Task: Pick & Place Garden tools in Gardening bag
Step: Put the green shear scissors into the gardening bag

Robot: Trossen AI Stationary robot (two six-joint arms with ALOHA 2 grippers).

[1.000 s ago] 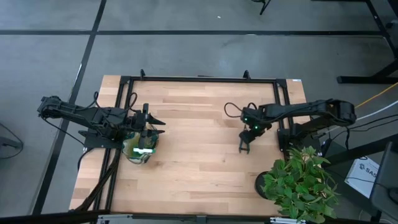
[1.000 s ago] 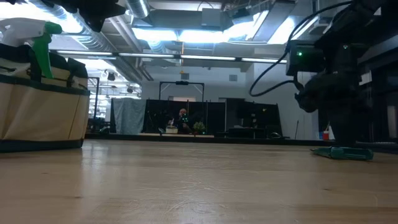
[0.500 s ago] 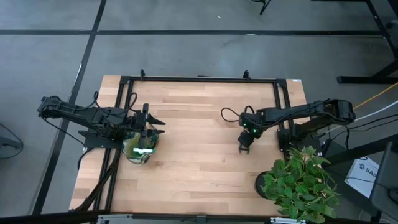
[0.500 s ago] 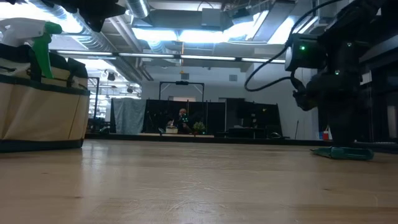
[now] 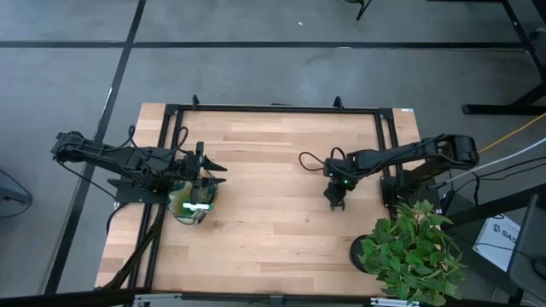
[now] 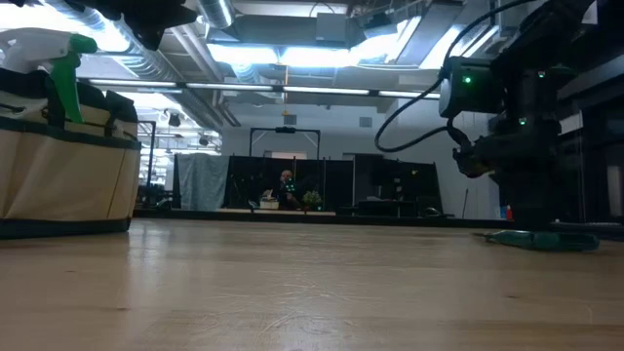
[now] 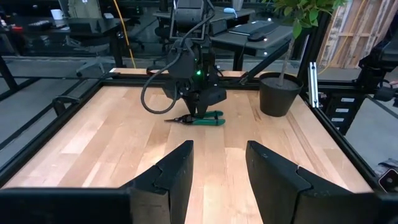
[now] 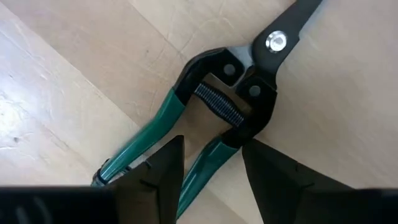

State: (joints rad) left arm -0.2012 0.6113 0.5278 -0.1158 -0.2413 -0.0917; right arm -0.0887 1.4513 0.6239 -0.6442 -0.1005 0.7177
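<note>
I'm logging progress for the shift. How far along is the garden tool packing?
Partly done. The green spray bottle already stands in the gardening bag, with the left claw open above the bag. In hand: the right claw is open, hovering right over the pruning shears, which lie on the table, not gripped. Left: grasp them and carry them to the bag.

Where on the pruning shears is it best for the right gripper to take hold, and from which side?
Probably the green handles: the pruning shears lie flat on the table, so come from above. The right gripper, open, already straddles one handle near the spring.
</note>
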